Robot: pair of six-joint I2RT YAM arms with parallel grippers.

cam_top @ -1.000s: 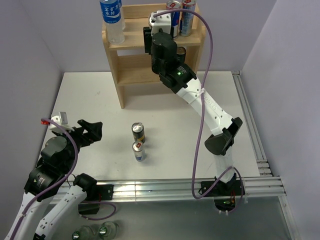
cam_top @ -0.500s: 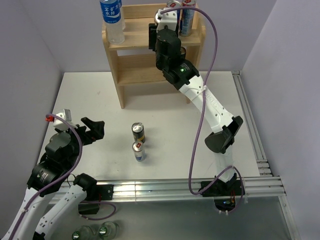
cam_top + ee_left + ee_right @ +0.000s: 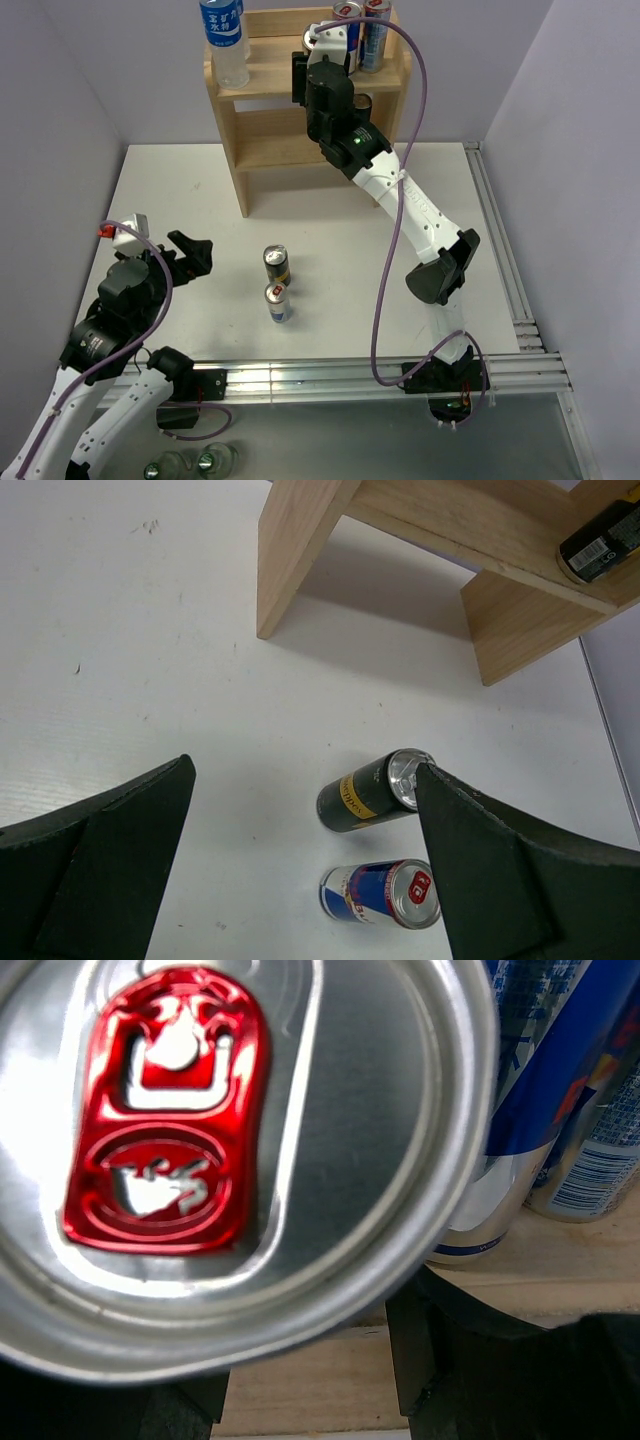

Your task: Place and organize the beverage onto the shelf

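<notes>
The light wood shelf (image 3: 262,130) stands at the back of the table. My right gripper (image 3: 303,72) is at its top tier, shut on a silver can with a red tab (image 3: 220,1150), just left of two blue cans (image 3: 535,1080) that stand on the top board (image 3: 320,1380). I cannot tell whether the held can rests on the board. My left gripper (image 3: 192,255) is open and empty, left of a dark can with a yellow band (image 3: 276,263) (image 3: 365,795) and a blue and silver can (image 3: 279,301) (image 3: 380,892), both upright on the table.
A water bottle (image 3: 224,38) stands at the left of the shelf's top tier. A dark can (image 3: 362,103) (image 3: 600,542) is on the lower tier, partly behind my right arm. An aluminium rail (image 3: 350,375) runs along the table's near edge.
My left gripper has shifted a little right, toward the two cans on the table. My right gripper has moved slightly at the top tier, with the can still in it.
</notes>
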